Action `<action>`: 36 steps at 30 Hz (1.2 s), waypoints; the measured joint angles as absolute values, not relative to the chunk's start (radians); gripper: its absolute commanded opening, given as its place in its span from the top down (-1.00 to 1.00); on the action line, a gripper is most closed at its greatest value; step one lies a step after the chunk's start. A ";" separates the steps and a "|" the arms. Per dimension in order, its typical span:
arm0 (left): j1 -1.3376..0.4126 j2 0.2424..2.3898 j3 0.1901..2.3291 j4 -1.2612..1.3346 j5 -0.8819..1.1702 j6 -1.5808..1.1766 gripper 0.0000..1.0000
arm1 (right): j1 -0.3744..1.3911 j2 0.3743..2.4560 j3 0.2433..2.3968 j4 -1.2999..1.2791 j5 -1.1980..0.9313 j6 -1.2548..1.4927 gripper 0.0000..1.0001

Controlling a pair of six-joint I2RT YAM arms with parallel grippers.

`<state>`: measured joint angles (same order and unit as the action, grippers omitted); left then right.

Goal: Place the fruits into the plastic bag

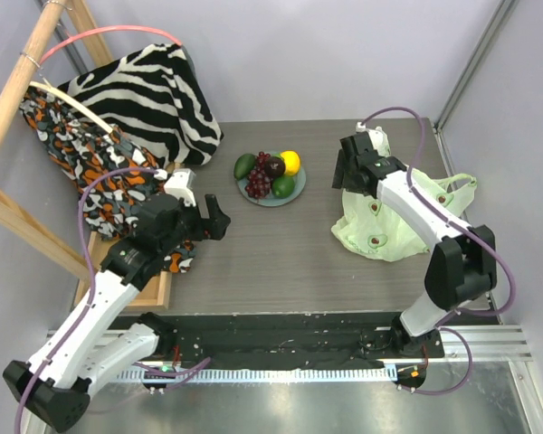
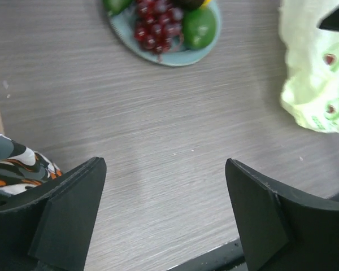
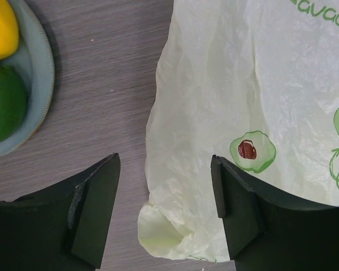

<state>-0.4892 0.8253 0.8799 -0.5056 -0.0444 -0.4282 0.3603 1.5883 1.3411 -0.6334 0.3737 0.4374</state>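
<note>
The fruits lie on a grey-blue plate at the table's back middle: avocado, grape bunch, dark round fruit, lemon and lime. The pale green plastic bag lies crumpled to the right. My left gripper is open and empty over bare table, left of the plate; its view shows the grapes, lime and bag. My right gripper is open above the bag's left edge, holding nothing, with the lemon and lime to its left.
A zebra-striped cloth and an orange patterned cloth hang on a wooden frame at the back left. A black mat runs along the near edge. Grey walls close in the back and right.
</note>
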 measured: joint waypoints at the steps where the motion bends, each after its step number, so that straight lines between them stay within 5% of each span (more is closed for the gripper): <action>1: -0.493 0.843 0.880 -0.503 -0.063 -0.440 -0.98 | 0.363 1.609 1.351 -0.642 0.382 0.441 -0.49; 12: -0.499 0.970 0.901 -0.537 -0.296 -0.534 -1.00 | 0.362 1.799 1.434 -0.710 0.474 0.448 -0.52; 20: -0.499 0.931 0.886 -0.519 -0.304 -0.523 -1.00 | 0.336 1.847 1.459 -0.698 0.458 0.448 0.28; 24: -0.499 0.955 0.888 -0.527 -0.295 -0.515 -1.00 | 0.325 1.845 1.452 -0.680 0.442 0.441 0.92; 31: -0.498 1.021 0.967 -0.536 -0.197 -0.516 -0.99 | 0.324 1.752 1.415 -0.655 0.356 0.385 0.98; 36: -0.497 1.140 1.147 -0.543 -0.105 -0.526 -1.00 | 0.324 1.497 1.301 -0.548 0.230 0.324 0.98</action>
<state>-0.4973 1.1404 1.1473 -0.5430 -0.1047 -0.5262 0.3244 1.4975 1.3006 -0.5480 0.2298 0.3244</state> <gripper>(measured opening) 0.996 0.032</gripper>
